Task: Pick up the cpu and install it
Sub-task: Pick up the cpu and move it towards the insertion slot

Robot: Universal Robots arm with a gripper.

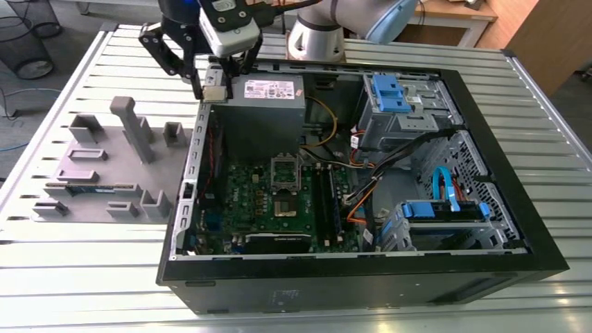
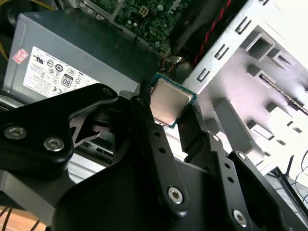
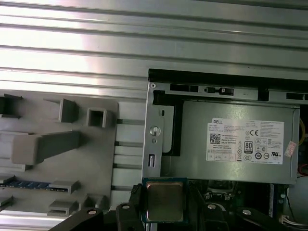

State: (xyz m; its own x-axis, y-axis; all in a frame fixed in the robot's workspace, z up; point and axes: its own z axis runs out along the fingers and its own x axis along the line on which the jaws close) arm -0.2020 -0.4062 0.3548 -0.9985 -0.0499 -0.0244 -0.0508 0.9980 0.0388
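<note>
Clamping the cpu [image 2: 169,100] by two edges, the hand [image 2: 168,114] hangs in the upper left of the exterior view, over the case [image 1: 370,279] corner just beside the grey supply [image 1: 260,125]. On the exterior view's left, a tray [image 1: 102,168] lies on the slatted table [image 1: 541,111].
</note>
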